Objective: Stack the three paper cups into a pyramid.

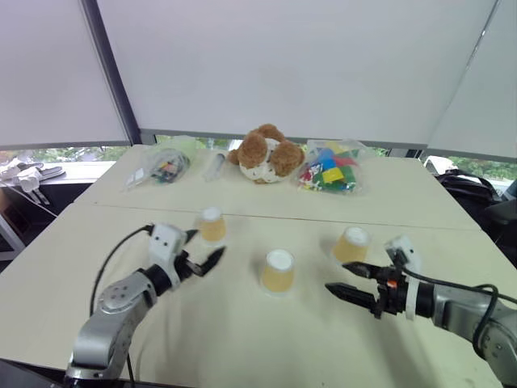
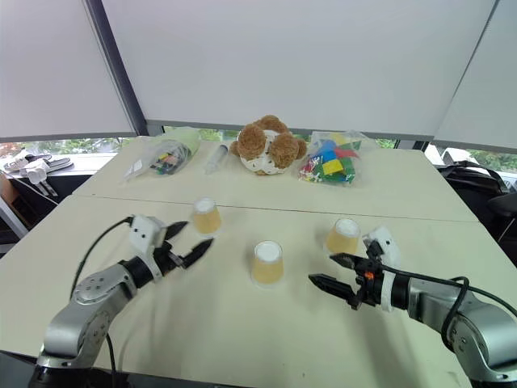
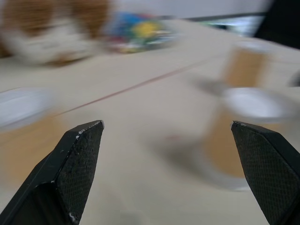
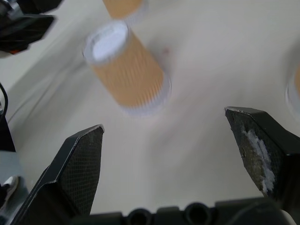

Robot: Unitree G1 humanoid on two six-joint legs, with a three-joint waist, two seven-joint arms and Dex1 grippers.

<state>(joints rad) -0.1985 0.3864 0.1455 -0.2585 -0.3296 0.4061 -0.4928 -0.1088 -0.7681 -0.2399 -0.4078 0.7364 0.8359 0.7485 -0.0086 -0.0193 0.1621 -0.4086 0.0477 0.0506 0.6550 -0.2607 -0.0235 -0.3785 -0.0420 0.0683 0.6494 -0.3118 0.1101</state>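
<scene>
Three paper cups upside down on table, well apart, unstacked. Light, thin-walled, crushable; best pinched gently across mid-wall. Left gripper fingers apart, empty. Right gripper fingers apart, empty.

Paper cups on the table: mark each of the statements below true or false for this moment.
1. All three paper cups stand apart, upside down on the table. True.
2. One cup is already stacked on two others. False: none is stacked.
3. The left end effector grips a cup. False: it is open and empty.
4. The right end effector is open. True.
5. The teddy bear lies beyond the cups. True.
</scene>
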